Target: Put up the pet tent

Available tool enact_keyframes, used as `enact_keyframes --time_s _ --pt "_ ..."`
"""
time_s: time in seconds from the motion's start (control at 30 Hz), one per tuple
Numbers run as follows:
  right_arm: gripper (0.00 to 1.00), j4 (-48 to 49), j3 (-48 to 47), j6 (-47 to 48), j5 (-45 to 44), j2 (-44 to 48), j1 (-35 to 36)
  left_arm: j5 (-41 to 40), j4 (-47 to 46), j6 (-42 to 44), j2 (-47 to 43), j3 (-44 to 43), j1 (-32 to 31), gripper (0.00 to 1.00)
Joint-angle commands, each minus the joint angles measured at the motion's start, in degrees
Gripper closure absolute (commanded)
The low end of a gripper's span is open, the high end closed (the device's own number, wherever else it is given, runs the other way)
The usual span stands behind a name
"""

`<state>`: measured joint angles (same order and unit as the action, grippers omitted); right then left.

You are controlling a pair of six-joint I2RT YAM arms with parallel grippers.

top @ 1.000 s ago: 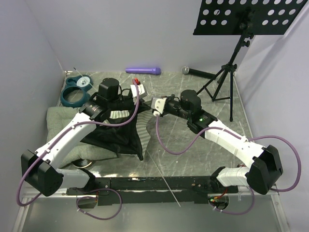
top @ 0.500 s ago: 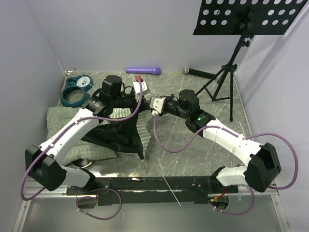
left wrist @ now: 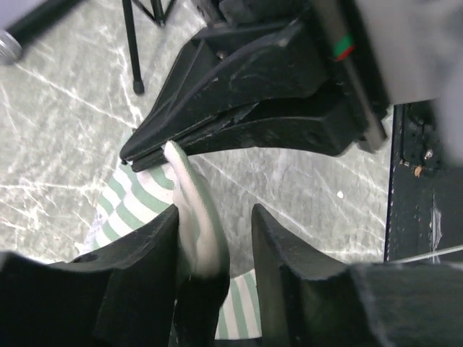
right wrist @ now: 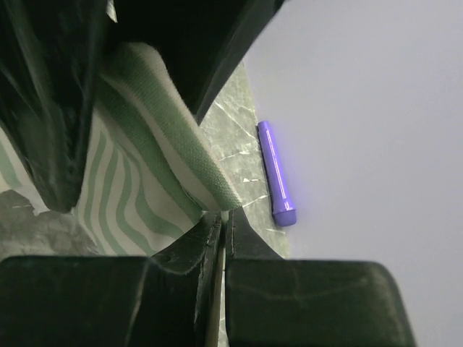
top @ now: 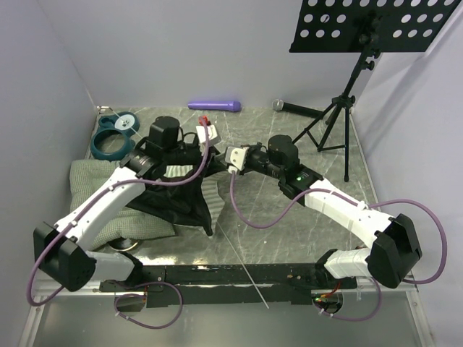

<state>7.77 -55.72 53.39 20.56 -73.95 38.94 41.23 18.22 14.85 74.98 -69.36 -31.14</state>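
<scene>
Left end effector [left wrist: 215,217] opening; pet tent [top: 181,202] grip unclear.

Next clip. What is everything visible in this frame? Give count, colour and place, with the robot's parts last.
pet tent: one, green-and-white stripes with black lining, left of centre, partly over the cushion
quilted cushion: one, green-checked, far left
thin pole: one, white, lying near the front rail
cylinder: one, purple, by the back wall
microphone: one, black with a silver head, back centre
music stand: one, black, back right
rings: two, teal, back left corner
table: one, grey marbled
left gripper: black, jaws apart around a fold of tent fabric
right gripper: black, shut on the tent's striped edge
</scene>
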Motion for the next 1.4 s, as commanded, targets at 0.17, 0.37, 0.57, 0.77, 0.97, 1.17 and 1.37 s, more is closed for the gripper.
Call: enact_keyframes --time_s 0.17,0.37,0.57,0.77,0.97,1.17,1.37 --pt "1.00 -10.1 1.9 -3.4 1.2 -0.1 0.2 8.0 -22.2 -8.2 -10.5 7.2 2.6 0.55" --pt "1.00 -14.9 1.1 -4.1 2.6 2.0 0.2 8.3 -16.1 -2.1 -9.2 5.0 2.9 0.72" --pt "1.00 -18.6 0.1 -4.3 3.8 2.8 0.2 11.1 -13.7 1.9 -9.2 4.4 2.9 0.57" --pt "1.00 -19.8 -1.0 -5.8 5.0 2.6 0.3 12.2 -9.4 4.3 -8.2 3.7 2.9 0.43" --pt "1.00 -21.0 -2.0 -6.5 6.9 2.5 0.3 9.8 -6.5 6.9 -6.4 3.2 2.6 0.62" --pt "0.96 -23.1 -3.1 -6.7 9.2 2.4 0.3 9.0 -5.8 8.3 -8.0 3.2 2.7 0.94" --pt "0.40 -27.3 -4.7 -9.0 11.5 2.2 -0.4 10.3 -6.4 9.3 -11.0 4.5 3.8 0.99"
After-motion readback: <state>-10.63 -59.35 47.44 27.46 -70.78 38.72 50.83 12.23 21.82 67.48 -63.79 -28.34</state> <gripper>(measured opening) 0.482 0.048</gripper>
